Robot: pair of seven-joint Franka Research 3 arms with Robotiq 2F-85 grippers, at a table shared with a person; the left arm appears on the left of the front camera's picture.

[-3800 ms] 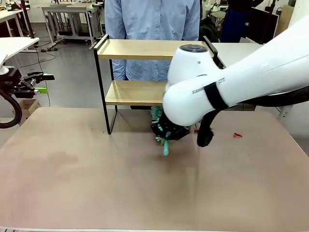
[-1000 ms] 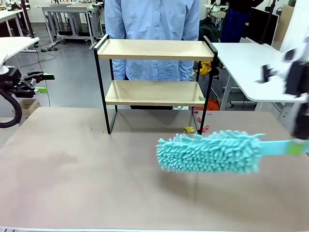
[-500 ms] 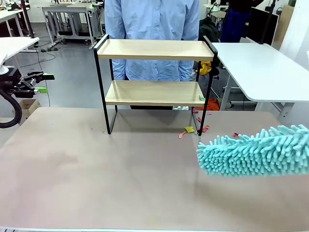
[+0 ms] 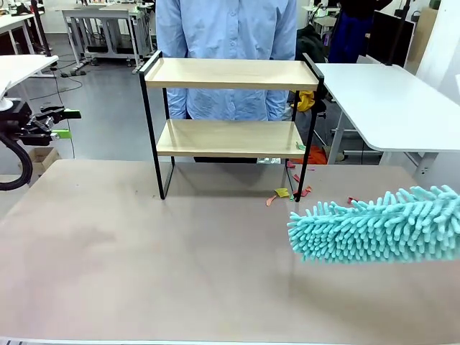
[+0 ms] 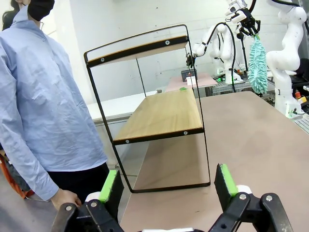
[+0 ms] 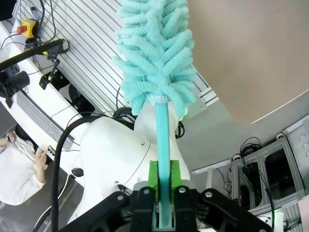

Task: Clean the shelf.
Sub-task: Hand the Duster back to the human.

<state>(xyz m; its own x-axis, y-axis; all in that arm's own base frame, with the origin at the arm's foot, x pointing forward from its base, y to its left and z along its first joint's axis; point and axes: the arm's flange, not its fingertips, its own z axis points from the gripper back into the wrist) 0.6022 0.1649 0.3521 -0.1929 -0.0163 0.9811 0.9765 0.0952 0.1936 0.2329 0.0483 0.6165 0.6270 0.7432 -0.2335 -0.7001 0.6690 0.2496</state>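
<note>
coloured scraps [image 4: 287, 192] on the brown table [image 4: 144, 273]; a person in a blue shirt [image 4: 226, 29] beyond.

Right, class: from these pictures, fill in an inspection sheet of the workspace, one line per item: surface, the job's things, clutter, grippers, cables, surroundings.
Surface: brown table, bare in front of the shelf.
Job's things: shelf upright at the far edge, upper board bare, a small green scrap at the right end of the lower one; turquoise duster in the air at the right, off the shelf.
Clutter: small coloured scraps on the table by the shelf's right leg.
Grippers: right gripper shut on the duster's handle; left gripper open, holding nothing, facing the shelf.
Cables: black cable looping at the left arm.
Surroundings: person in a blue shirt behind the shelf; white tables beyond.
</note>
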